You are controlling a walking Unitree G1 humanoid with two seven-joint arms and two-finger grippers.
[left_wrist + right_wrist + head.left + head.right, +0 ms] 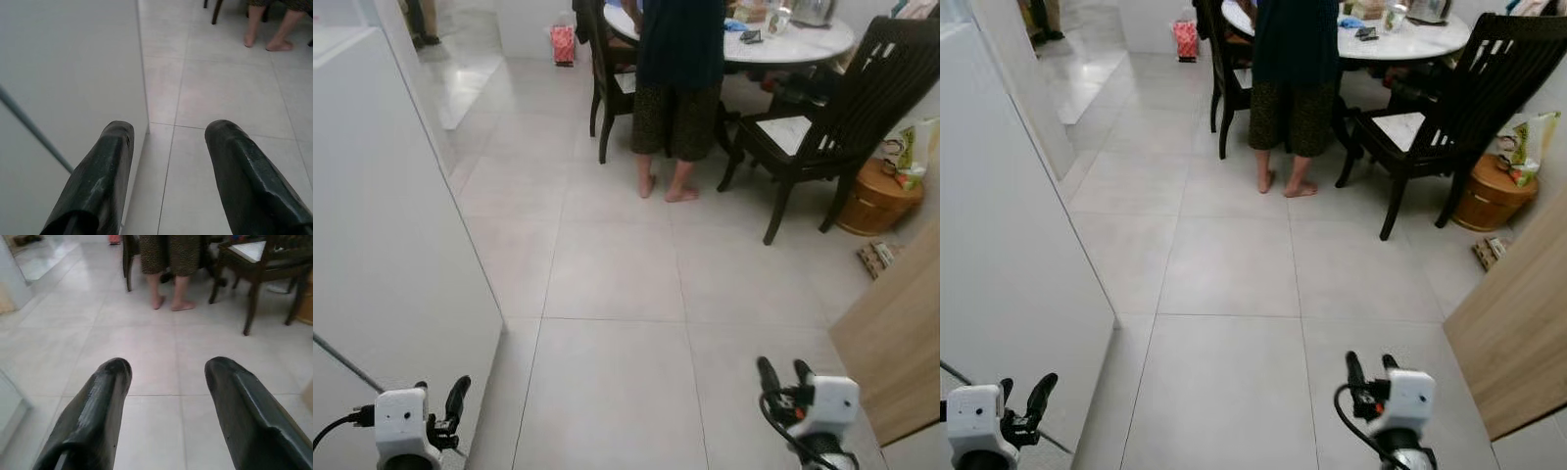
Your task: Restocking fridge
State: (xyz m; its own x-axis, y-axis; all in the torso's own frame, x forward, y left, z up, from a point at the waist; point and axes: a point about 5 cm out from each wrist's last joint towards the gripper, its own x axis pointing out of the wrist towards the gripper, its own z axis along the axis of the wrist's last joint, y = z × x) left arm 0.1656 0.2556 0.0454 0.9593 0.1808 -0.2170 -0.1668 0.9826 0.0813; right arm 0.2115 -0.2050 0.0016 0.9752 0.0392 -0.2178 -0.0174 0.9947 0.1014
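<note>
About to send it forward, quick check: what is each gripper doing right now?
Left gripper: open, holding nothing, beside the white panel.
Right gripper: open, holding nothing, over the tiled floor.

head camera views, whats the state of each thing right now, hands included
left hand: open, empty, beside the white panel
right hand: open, empty, over bare floor
white panel: upright on the robot's left
person: standing barefoot at the table
round table: cluttered with small items
dark chair: upright, pulled out, seat empty
wooden tub: on the floor, lid on
</note>
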